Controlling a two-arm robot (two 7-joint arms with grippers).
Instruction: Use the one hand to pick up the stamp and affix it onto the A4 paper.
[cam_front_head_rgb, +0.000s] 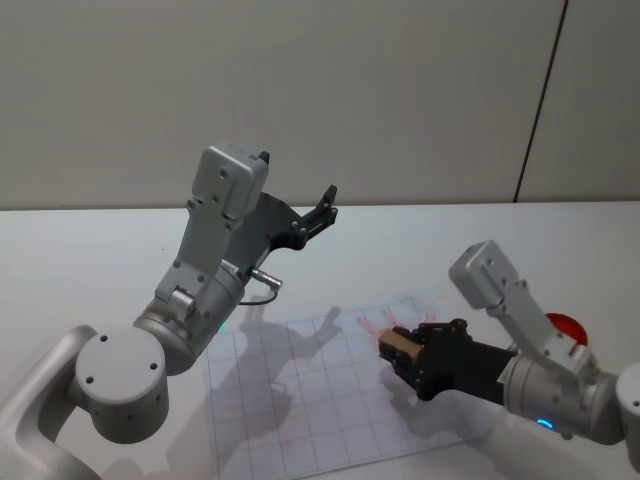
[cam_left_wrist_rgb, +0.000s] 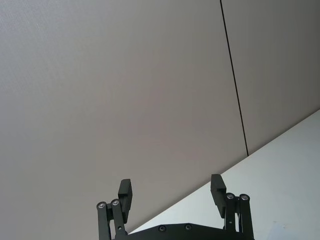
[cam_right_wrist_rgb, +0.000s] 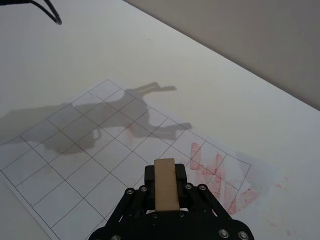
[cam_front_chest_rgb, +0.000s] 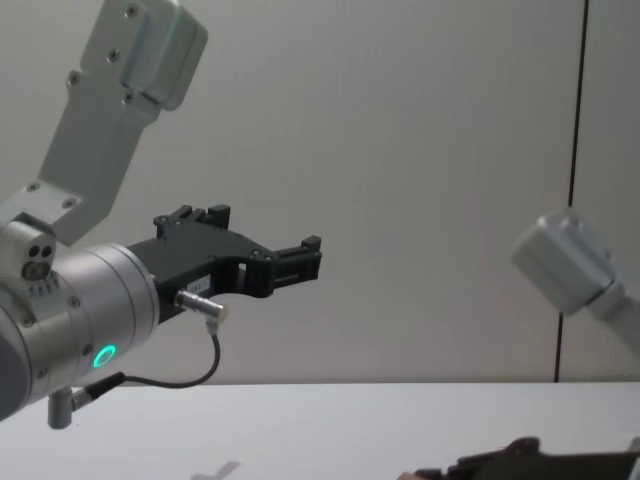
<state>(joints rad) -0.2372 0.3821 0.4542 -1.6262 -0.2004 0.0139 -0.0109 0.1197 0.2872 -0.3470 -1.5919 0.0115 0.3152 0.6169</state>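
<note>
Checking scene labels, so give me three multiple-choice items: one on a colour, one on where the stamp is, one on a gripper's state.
1. The marks on the paper are: A blue; B green; C red.
2. The stamp is: A loose on the paper; B held in the right gripper; C in a person's hand.
3. The left gripper is: A open and empty; B shut on the stamp; C pressing the paper.
Answers: C, red smears show over the grid; B, its fingers clamp the wooden block; A, its fingers stand apart in the air.
</note>
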